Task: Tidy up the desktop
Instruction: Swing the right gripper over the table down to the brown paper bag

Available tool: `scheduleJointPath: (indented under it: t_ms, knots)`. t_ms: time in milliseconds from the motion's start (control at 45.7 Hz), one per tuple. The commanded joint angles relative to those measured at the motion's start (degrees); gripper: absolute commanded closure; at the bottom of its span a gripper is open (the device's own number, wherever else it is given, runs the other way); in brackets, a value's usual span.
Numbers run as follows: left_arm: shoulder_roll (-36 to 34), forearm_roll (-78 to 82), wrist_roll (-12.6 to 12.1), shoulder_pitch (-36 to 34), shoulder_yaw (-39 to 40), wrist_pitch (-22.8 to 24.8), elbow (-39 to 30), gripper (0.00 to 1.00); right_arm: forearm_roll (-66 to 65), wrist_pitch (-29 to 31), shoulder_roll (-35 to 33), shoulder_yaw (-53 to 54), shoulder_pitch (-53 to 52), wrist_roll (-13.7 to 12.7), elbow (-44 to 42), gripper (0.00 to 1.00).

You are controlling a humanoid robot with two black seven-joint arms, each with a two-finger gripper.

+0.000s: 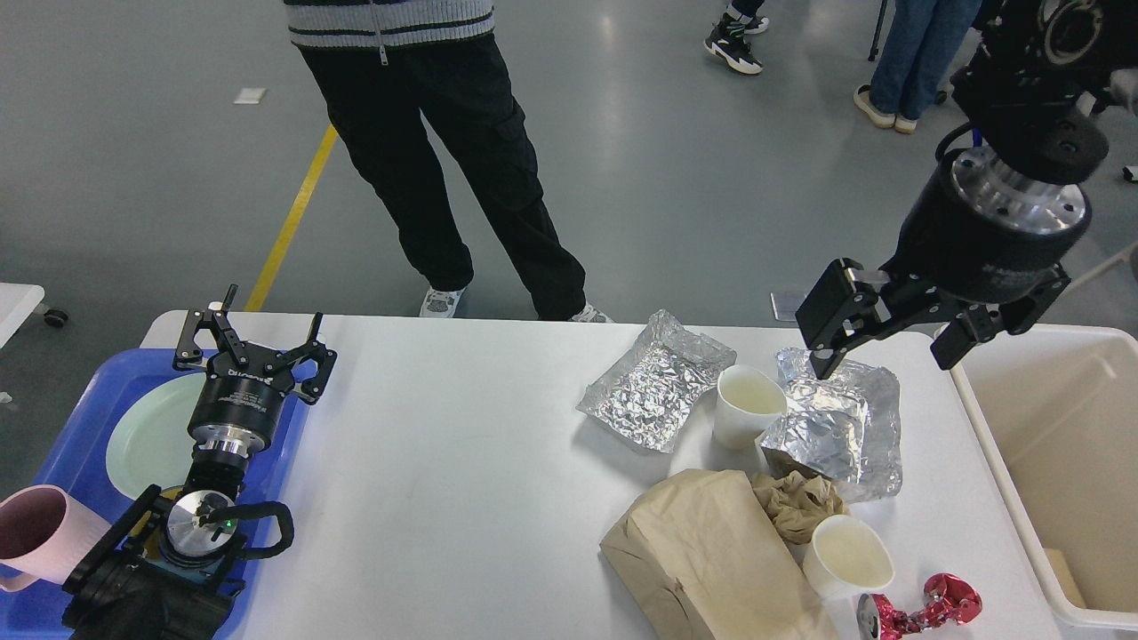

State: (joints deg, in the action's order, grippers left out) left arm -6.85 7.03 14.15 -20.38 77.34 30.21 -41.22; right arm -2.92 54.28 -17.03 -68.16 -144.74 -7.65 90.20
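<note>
While the left end effector (255, 342) idles open and empty at lower left, the right end effector (889, 342), open and empty, hangs high above the white bench (462, 462), right of centre.

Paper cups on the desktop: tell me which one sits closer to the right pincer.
The paper cup standing between the two foil sheets, below the open right pincer. The other cup stands nearer the front edge, beside the brown paper bag and crushed red can.

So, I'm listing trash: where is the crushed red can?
In the head view, the crushed red can lies at the desktop's near right edge, beside a paper cup.
</note>
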Motion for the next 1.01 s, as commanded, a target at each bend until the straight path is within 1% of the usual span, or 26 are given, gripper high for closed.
scheduleJointPath:
  t_ms: [0,175,328,394,482,591,679,701,766,985]
  knots:
    - [0.00,0.00,0.00,-0.01,0.01,0.03,0.00,0.04,0.19,-0.92,-0.64,1.88,-6.52,-0.35,6.82,0.00]
    - [0.00,0.00,0.00,-0.01,0.01,0.03,0.00,0.04,4.06,-4.53,-0.55,1.88,-6.26,-0.35,7.97,0.00]
    - [0.00,0.09,0.00,-0.01,0.01,0.03,0.00,0.04,5.47,-4.88,-0.11,2.24,-5.47,-0.35,8.41,0.00]
    - [0.00,0.09,0.00,-0.01,0.01,0.03,0.00,0.04,5.47,-4.97,0.15,3.81,-2.14,-0.35,8.32,0.00]
    - [0.00,0.09,0.00,-0.01,0.01,0.03,0.00,0.04,5.20,-6.46,0.86,8.99,4.27,-0.61,7.88,0.00]
    - [0.00,0.09,0.00,-0.01,0.01,0.03,0.00,0.04,4.68,-12.51,2.61,14.88,12.27,-1.93,7.80,0.00]
    - [0.00,0.09,0.00,-0.01,0.01,-0.06,0.00,0.04,4.15,-18.14,5.16,17.79,18.95,-2.54,7.09,0.06]
    - [0.00,0.09,0.00,-0.01,0.01,0.03,0.00,0.04,4.06,-19.54,6.03,18.32,20.36,-2.63,7.01,0.06]
    - [0.00,0.09,0.00,-0.01,0.01,0.03,0.00,0.04,3.01,-23.59,7.80,19.37,24.14,-3.07,7.00,0.06]
    - [0.00,0.09,0.00,-0.01,0.01,-0.06,0.00,0.04,-6.30,-35.46,12.37,19.90,37.94,-3.07,4.90,0.08]
